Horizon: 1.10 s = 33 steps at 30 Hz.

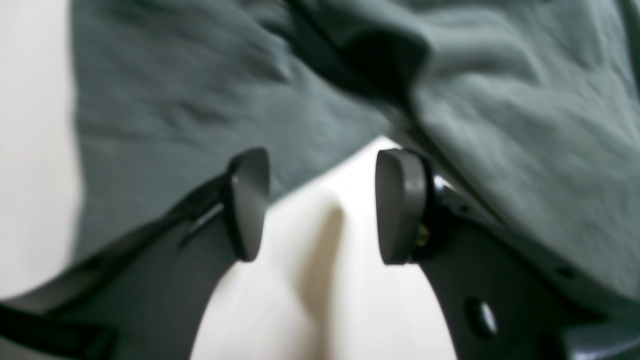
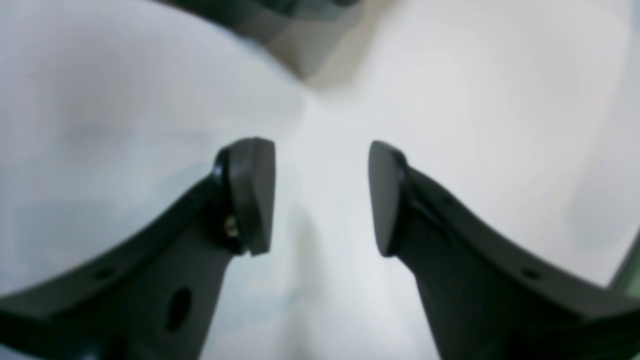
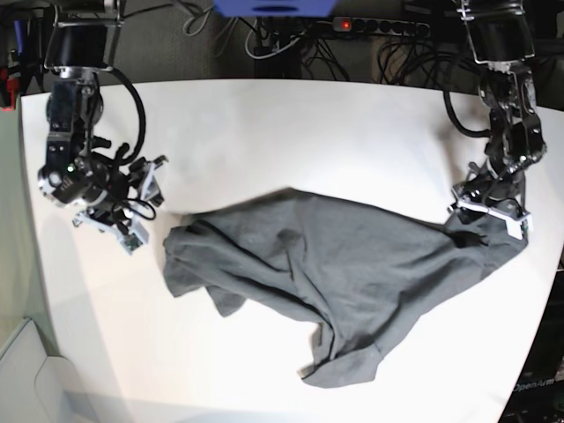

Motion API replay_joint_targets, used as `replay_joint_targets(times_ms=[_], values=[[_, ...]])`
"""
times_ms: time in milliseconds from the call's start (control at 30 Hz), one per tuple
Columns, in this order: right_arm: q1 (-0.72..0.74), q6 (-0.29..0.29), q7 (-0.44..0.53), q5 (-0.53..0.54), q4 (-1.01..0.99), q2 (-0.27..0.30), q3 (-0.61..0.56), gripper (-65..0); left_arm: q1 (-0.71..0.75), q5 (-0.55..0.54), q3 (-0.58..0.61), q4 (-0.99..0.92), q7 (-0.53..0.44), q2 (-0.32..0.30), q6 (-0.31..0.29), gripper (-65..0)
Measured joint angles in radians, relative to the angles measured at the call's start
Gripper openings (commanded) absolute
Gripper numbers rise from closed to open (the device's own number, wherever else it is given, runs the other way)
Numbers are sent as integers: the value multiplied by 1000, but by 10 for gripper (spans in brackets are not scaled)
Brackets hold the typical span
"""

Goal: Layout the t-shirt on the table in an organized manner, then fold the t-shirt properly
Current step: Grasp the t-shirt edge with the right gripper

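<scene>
The dark grey t-shirt (image 3: 335, 264) lies crumpled and wrinkled across the middle of the white table (image 3: 308, 132), with one end bunched toward the near edge. My left gripper (image 3: 487, 216) is at the shirt's right edge. In the left wrist view the left gripper (image 1: 322, 190) is open, with bare table (image 1: 325, 280) between its pads; the t-shirt (image 1: 500, 100) lies just beyond and below the right finger. My right gripper (image 3: 145, 204) hangs left of the shirt. The right wrist view shows the right gripper (image 2: 322, 190) open over bare table (image 2: 450, 100), with the t-shirt (image 2: 280, 20) at the top edge.
A power strip (image 3: 379, 25) and tangled cables lie beyond the table's far edge, next to a blue object (image 3: 273, 7). The table's left edge (image 3: 40, 264) runs close to the right arm, and its right edge lies just past the left gripper.
</scene>
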Motion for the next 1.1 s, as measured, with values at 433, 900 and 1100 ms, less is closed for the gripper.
replay_joint_targets(times_ms=[433, 900, 1100], values=[[155, 0, 3, 9, -110, -66, -9, -198, -5, -1, -105, -71, -7, -3, -14, -319], [244, -2, 41, 0, -294, -69, -5, -198, -19, -2, -105, -129, -23, -5, -14, -319], [254, -1, 62, -2, -362, -70, -6, -201, -18, -2, -105, -129, -23, -5, -14, -319]])
